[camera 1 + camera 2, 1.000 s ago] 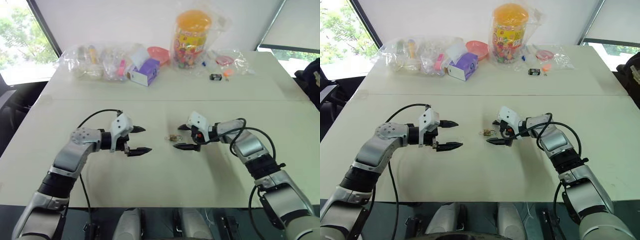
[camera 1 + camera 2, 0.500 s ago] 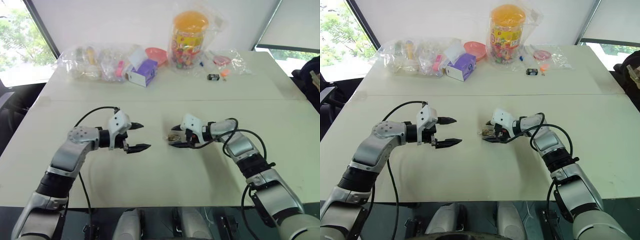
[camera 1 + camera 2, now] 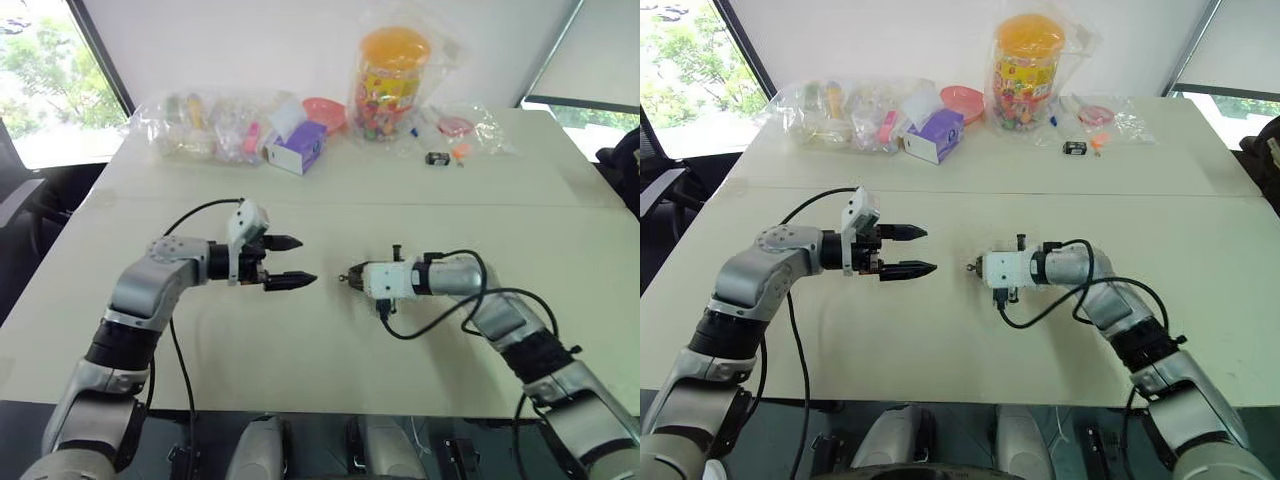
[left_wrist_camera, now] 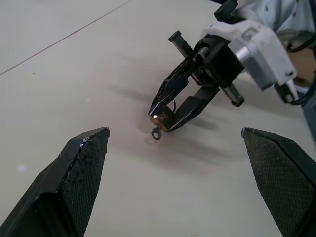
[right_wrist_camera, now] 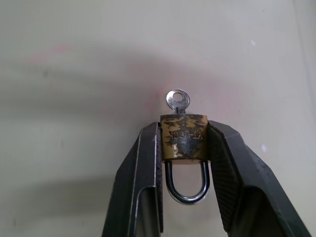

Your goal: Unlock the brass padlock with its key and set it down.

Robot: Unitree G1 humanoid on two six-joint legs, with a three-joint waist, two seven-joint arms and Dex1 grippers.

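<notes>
Two grippers face off above the bare table; bagged clutter and an orange-lidded jar sit far back. Left wrist view: left gripper jaws wide, empty. Right wrist view: right gripper jaws pinch the brass padlock, tarnished, key inserted, lettering unreadable.

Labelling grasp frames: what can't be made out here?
- Padlock: whether the shackle is unlocked; in the right wrist view its upper ends sit between the right end effector fingers.
- Key: the blade is inside the lock, only the head shows.
- Padlock in the eye views: too small for detail.
- Bags at the table's far edge: contents blurred by plastic.
</notes>
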